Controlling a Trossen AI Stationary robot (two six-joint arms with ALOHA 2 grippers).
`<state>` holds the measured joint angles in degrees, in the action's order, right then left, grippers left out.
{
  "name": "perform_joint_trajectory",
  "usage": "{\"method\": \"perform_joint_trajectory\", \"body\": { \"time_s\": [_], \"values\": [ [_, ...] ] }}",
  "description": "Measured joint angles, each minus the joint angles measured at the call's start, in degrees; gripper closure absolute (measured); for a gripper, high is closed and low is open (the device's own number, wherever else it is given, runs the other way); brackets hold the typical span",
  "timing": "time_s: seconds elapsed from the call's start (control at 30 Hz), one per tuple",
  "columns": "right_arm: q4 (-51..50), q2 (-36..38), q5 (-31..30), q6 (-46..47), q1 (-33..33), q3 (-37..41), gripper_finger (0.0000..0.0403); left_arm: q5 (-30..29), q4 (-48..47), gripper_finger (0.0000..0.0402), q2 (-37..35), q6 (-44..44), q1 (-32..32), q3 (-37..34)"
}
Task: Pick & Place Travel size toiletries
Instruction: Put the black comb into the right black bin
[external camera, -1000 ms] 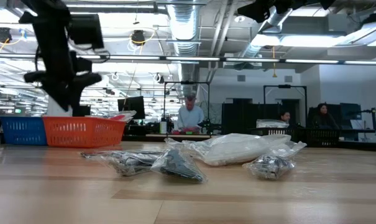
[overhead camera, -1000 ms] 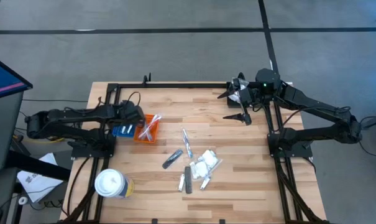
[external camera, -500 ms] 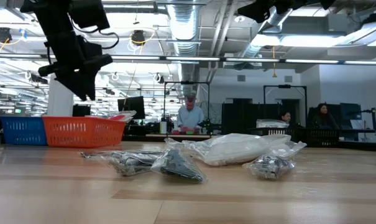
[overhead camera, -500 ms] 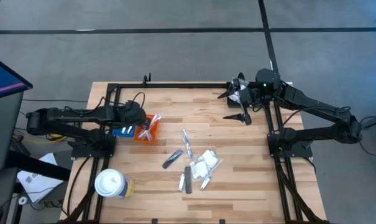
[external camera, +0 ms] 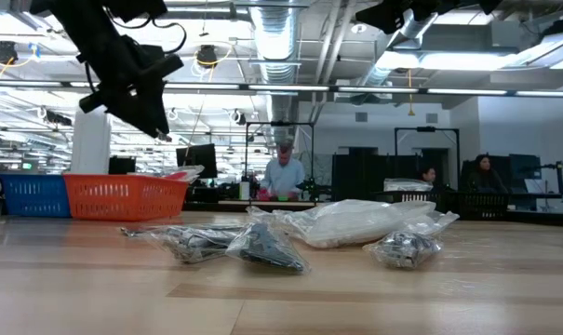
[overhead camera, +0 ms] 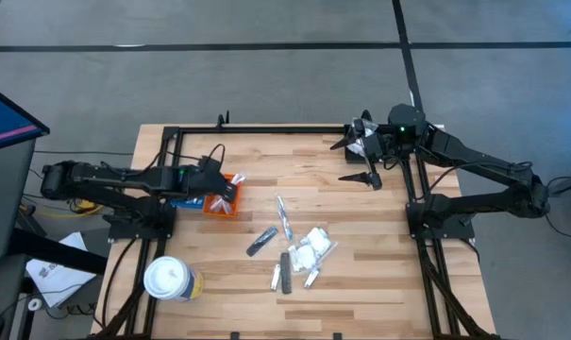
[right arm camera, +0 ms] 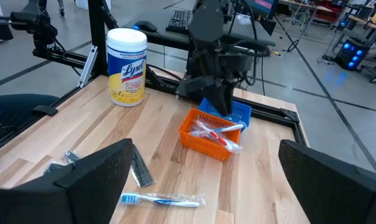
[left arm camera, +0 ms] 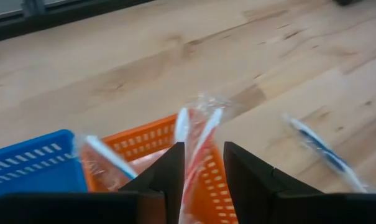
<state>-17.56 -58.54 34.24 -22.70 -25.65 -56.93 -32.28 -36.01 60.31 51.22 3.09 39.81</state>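
Several toiletries lie loose at mid-table: a blue toothbrush [overhead camera: 283, 217], dark grey sticks [overhead camera: 260, 242] and crinkly clear packets [overhead camera: 313, 247], which also show in the low view [external camera: 355, 223]. Wrapped pink and white toothbrushes [left arm camera: 197, 130] lie in the orange tray [overhead camera: 221, 198], their ends sticking up over its rim. My left gripper [overhead camera: 226, 184] hovers above that tray, tipped forward, fingers open with a narrow gap [left arm camera: 203, 168]. My right gripper [overhead camera: 356, 162] waits wide open near the table's far right corner [right arm camera: 206, 149].
A blue tray [overhead camera: 186, 199] sits against the orange one on its left. A big white-lidded wipes canister stands at the near left corner. A black frame [overhead camera: 266, 129] runs along the far edge. Bare wood lies between the trays and the pile.
My left gripper has risen above the orange tray, moved a little toward the table's right and tipped its fingers forward. The wrapped toothbrushes stay in the tray. My right arm has kept still.
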Motion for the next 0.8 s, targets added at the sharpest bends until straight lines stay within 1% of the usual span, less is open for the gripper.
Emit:
{"method": "perform_joint_trajectory", "body": {
  "time_s": [0.17,0.53,0.8],
  "values": [
    [0.02,0.0,0.0,0.0,0.0,0.0,0.0003,-0.36,3.55,0.0298,0.0,-0.37,-1.94,0.0],
    [0.02,0.0,0.0,-0.22,0.0,0.0,0.0005,-0.34,18.54,0.0298,0.0,-5.61,-7.66,0.0],
    [0.02,0.0,0.0,-0.22,0.0,0.0,0.0005,-0.34,23.5,0.0298,0.07,-5.98,-12.02,0.0]
  ]
}}
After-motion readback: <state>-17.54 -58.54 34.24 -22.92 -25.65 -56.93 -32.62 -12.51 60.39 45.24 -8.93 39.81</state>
